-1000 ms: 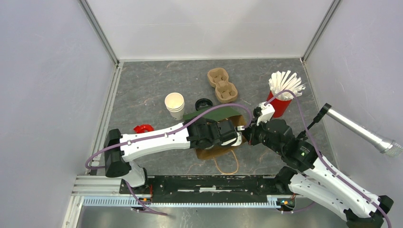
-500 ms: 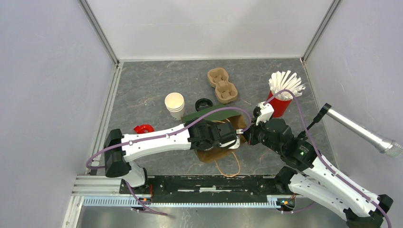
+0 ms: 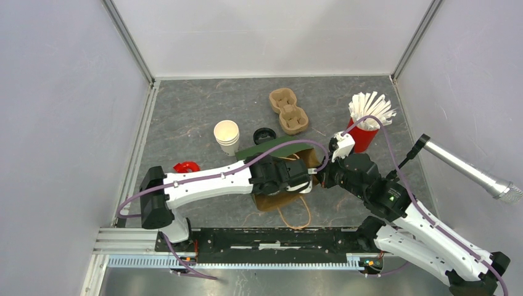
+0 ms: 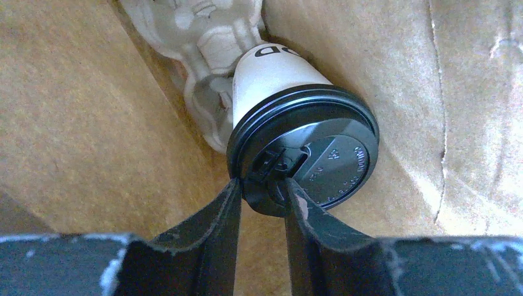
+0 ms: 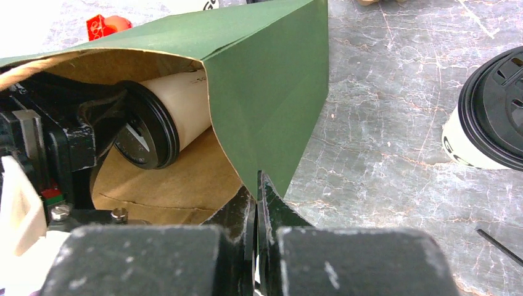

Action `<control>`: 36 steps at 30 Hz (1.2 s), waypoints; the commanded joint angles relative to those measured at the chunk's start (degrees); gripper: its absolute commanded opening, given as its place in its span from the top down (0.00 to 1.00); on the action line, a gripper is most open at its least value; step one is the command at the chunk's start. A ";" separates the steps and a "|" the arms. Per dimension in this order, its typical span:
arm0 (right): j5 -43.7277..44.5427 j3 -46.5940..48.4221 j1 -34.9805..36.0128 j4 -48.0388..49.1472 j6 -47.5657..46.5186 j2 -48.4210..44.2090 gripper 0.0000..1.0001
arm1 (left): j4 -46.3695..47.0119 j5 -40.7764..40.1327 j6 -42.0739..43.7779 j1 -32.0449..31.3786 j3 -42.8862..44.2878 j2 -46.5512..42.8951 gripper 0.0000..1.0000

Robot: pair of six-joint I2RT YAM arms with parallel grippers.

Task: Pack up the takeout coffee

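Note:
The takeout coffee [image 4: 308, 148], a white cup with dark lettering and a black lid, lies on its side inside the green paper bag [image 5: 265, 80]. Its base rests against a pulp cup carrier [image 4: 203, 37] deeper in the bag. My left gripper [image 4: 262, 183] reaches into the bag and is opening at the lid's rim, one finger outside it and one on the lid's top. The right wrist view shows the same cup [image 5: 179, 105] under the raised green flap. My right gripper [image 5: 257, 179] is shut on the bag's raised edge and holds the mouth up. From above, the bag [image 3: 271, 148] lies between both arms.
A second lidded cup [image 5: 487, 117] stands just beyond the bag. A stack of plain cups [image 3: 226, 137], a loose pulp carrier [image 3: 288, 111], a red cup of straws [image 3: 364, 126], a small red object [image 3: 185, 166] and a microphone [image 3: 472, 169] surround it. The bag's handle loop [image 3: 296, 216] lies near the arm bases.
My left wrist has slid a little to the right inside the bag with the cup, and more of the bag's brown inside shows. The right arm has stayed put.

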 commanded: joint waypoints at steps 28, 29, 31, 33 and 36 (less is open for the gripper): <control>-1.57 0.53 0.28 5.58 -1.15 -0.19 1.00 | 0.75 -1.53 -3.99 1.43 3.91 6.04 0.54; -1.48 0.53 0.31 5.52 -1.23 -0.31 1.00 | 0.59 -1.37 -4.17 1.48 4.43 6.09 0.53; -1.27 0.62 0.31 5.44 -1.33 -0.39 1.00 | 0.09 -0.95 -4.53 1.43 4.96 6.05 0.52; -1.16 0.64 0.28 5.41 -1.33 -0.55 1.00 | -0.27 -0.91 -4.68 1.44 4.96 6.00 0.52; -1.28 0.70 0.28 5.58 -1.43 -0.39 1.00 | -0.41 -0.69 -4.90 1.46 4.90 5.81 0.49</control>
